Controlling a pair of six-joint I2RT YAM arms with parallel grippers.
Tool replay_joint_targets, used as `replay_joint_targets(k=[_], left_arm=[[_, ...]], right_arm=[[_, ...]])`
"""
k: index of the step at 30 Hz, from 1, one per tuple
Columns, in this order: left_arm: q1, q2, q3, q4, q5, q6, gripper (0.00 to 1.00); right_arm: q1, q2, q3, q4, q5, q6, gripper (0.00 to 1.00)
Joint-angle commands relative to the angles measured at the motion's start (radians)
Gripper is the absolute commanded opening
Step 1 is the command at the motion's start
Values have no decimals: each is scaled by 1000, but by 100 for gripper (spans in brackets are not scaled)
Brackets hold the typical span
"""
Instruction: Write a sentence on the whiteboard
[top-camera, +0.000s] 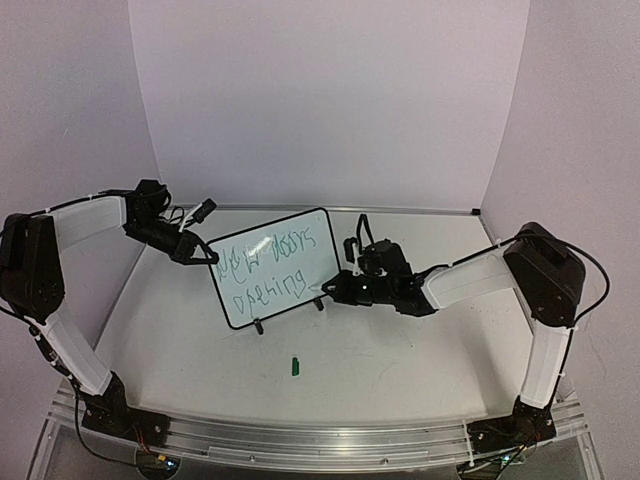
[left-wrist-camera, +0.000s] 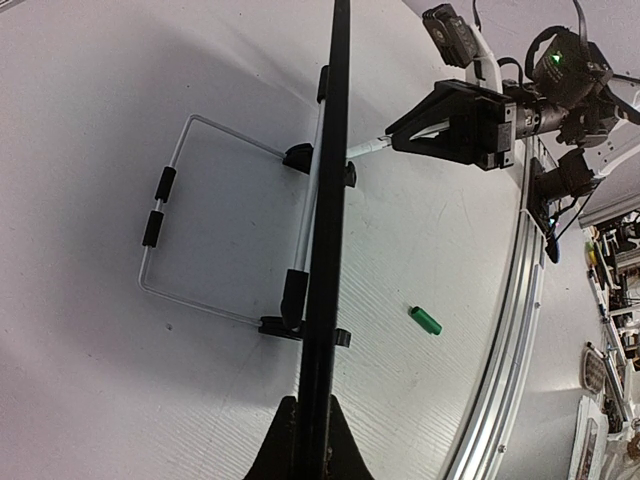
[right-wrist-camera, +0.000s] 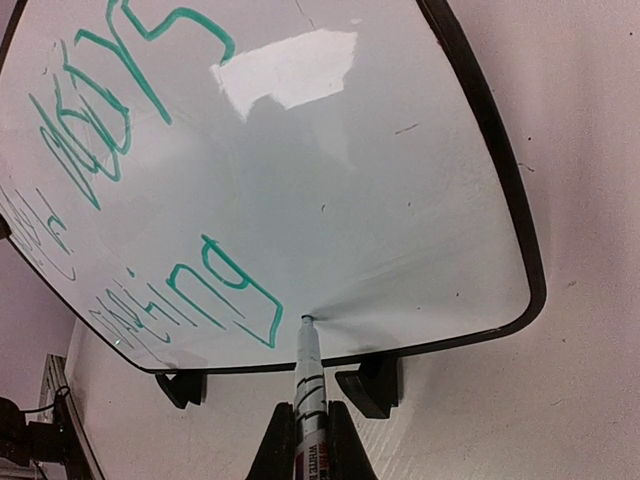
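The whiteboard (top-camera: 318, 262) stands tilted on two black feet at mid-table, with the green sentence (top-camera: 268, 265) in two lines across it. My left gripper (top-camera: 205, 255) is shut on the board's left edge. In the left wrist view the whiteboard (left-wrist-camera: 328, 200) shows edge-on between that gripper's (left-wrist-camera: 318, 440) fingers. My right gripper (top-camera: 335, 287) is shut on a white marker (right-wrist-camera: 308, 380). In the right wrist view that gripper (right-wrist-camera: 308, 435) holds the marker with its tip touching the whiteboard (right-wrist-camera: 380, 200), just right of the last green letter of the sentence (right-wrist-camera: 265, 293).
A green marker cap (top-camera: 296, 366) lies on the table in front of the board, and the left wrist view shows the same cap (left-wrist-camera: 425, 320). A wire stand (left-wrist-camera: 165, 185) props the board from behind. A metal rail (top-camera: 320, 440) runs along the near edge.
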Motion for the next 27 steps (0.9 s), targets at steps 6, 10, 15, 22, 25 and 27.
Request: replay_joint_targets(k=[6,10,15,22,25,27], left_arm=[[7,-13,18,11,-132,0,2],[7,-15,19,10,-132,0,10],[7,-24,17,14,-134,-4,22],[8,-35,14,14,-135,-5,35],[8,-43,16,6,-150,-5,46],[9,-63,16,-4,-190,-4,51]], right_arm=[[-14,-178,-55,12,39,-44,0],[-18,-236,-74,2,60,-54,0],[-18,-259,-80,-4,67,-58,0],[-19,-264,-81,-7,68,-57,0],[-19,-273,-81,-10,71,-58,0],[-19,-284,-80,-18,73,-63,0]])
